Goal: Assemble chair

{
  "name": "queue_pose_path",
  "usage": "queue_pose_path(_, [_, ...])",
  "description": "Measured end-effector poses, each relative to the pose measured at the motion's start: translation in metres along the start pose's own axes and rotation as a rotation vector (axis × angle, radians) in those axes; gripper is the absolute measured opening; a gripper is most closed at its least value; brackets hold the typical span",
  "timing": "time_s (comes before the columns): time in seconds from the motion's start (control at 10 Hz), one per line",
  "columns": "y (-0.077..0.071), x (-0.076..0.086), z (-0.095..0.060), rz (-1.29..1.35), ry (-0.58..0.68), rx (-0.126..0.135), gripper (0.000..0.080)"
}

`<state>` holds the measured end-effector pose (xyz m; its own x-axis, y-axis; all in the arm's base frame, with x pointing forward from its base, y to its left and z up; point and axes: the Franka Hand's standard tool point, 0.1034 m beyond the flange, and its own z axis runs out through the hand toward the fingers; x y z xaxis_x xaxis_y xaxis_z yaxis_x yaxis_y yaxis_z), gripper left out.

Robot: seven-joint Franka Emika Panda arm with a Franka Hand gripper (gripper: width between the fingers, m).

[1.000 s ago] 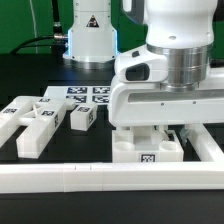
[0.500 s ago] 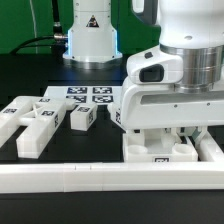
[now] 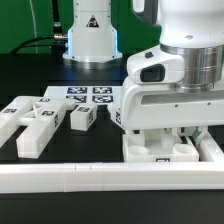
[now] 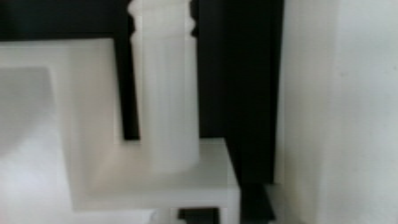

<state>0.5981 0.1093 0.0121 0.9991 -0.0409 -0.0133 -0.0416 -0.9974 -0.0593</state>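
One chair part matters right now: the tray-like seat piece (image 3: 160, 152), sitting on the desk (image 3: 100, 142) in the corner of the L-shaped rail (image 3: 70, 177), touching or just short of the long run in front, with the short run just beside it on the exterior view's right. Tool (image 3: 172, 128) is down on top of it and closed, by the look of it nipping one of its upright walls, but the tool body hides the contact. Wrist view is blurred: white walls, a tag (image 4: 205, 212), and a ridged post (image 4: 160, 70); can't tell if that post is part or finger. My read on handling: hard glossy plastic, light, stiff, won't deform, but slick, so a thin-wall pinch could twist or slip under side load. Take it across a wall near the middle, not at a corner. Edges: the rail boxes it in on two sides, good as a stop, bad for sliding that way. Open room is toward the exterior view's left and back, though the loose chair parts (image 3: 35, 122) and a tagged block (image 3: 85, 117) sit there, well apart, with the marker board (image 3: 90, 95) behind them. Lifting straight up looks the cleanest way out.
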Motion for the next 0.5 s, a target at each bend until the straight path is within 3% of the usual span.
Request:
queue_pose_path(0.1, [0.005,0.001,-0.006,-0.005,0.006,-0.003,0.0116])
queue_pose_path(0.4, [0.01,-0.004,-0.034,-0.051,0.028,-0.004,0.0565])
queue_pose_path(0.5, [0.011,-0.006,-0.043,-0.063,0.035,-0.004,0.0565])
